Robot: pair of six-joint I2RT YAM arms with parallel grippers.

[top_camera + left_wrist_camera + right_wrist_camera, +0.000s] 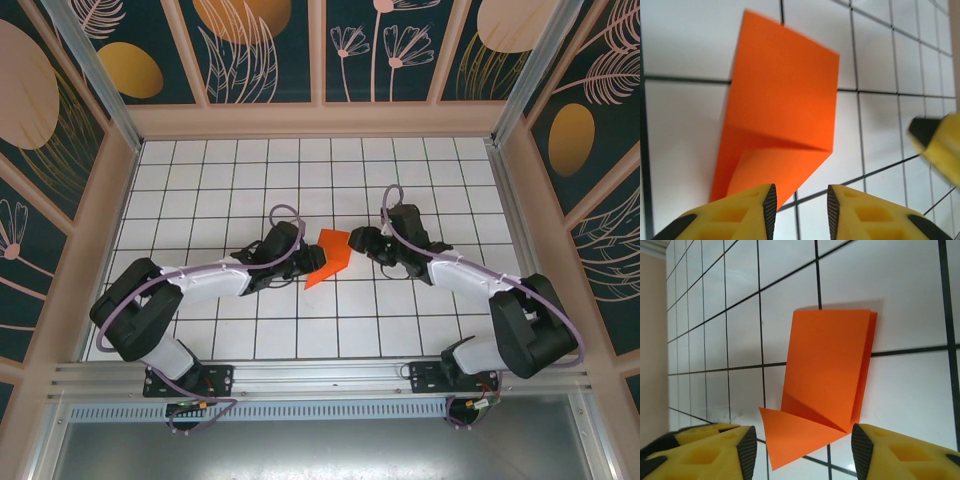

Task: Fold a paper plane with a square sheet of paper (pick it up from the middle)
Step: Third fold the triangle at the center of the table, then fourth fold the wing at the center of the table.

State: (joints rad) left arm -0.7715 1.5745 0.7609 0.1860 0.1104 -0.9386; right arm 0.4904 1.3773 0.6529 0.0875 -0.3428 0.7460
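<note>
1. White gridded table (200,200), boxed in by patterned walls, carried the square sheet of paper (331,255). It was partly folded, one corner turned over, and lay near the centre between both arms.
2. The left gripper (799,200) stood narrowly parted and held nothing, its fingertips at the sheet's near edge.
3. The right gripper (804,440) gaped wider; the flap's point lay away from its fingers, ungripped.
4. Risk, as I judged it: the loose flap could spring open, or a dragging finger could skew the thin sheet and spoil the crease.
5. No container was involved; the paper rested straight on the table.
</note>
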